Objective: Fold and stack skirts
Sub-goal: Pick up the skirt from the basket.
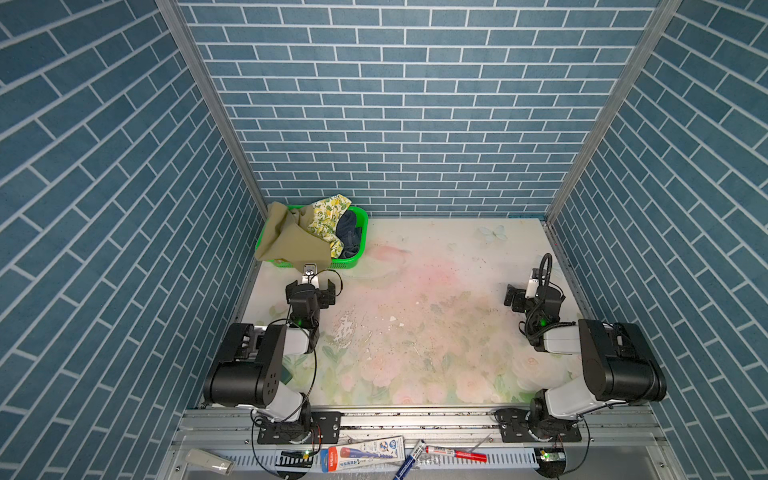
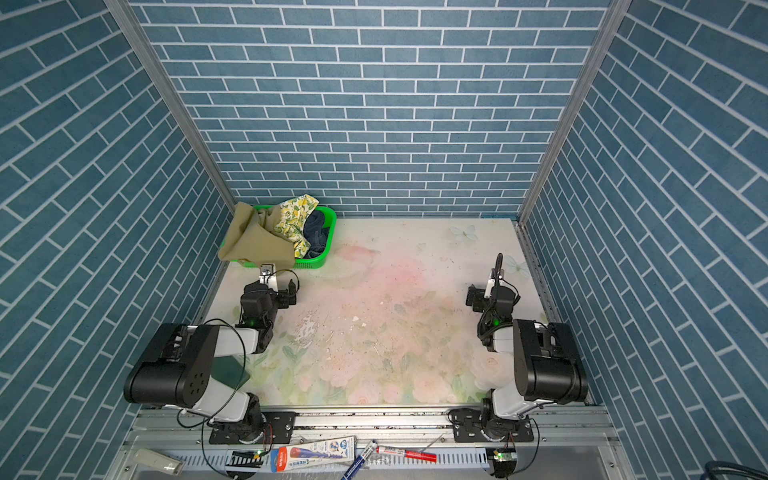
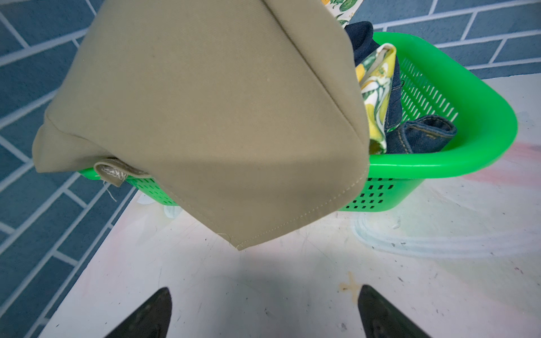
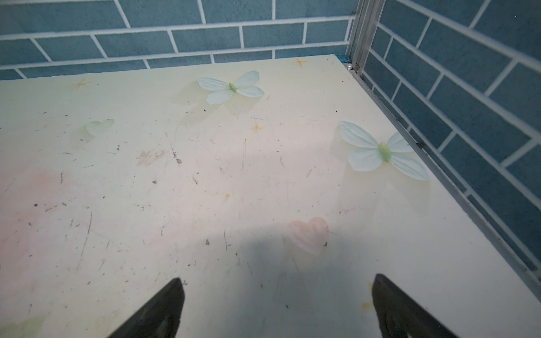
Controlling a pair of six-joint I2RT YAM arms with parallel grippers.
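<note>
Your khaki skirt (image 3: 205, 117) spills over the front rim of the green basket (image 3: 483, 140), hemmed corner dangling straight toward your left gripper (image 3: 263, 288), jaws wide apart and empty just in front of the basket, while the right gripper (image 4: 278, 278), spread wide too, sits well away from the basket, so left's your grab, I'd say.

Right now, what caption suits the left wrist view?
Open left gripper faces the khaki skirt draped over the green basket rim; lemon-print skirt and denim skirt lie inside.
</note>
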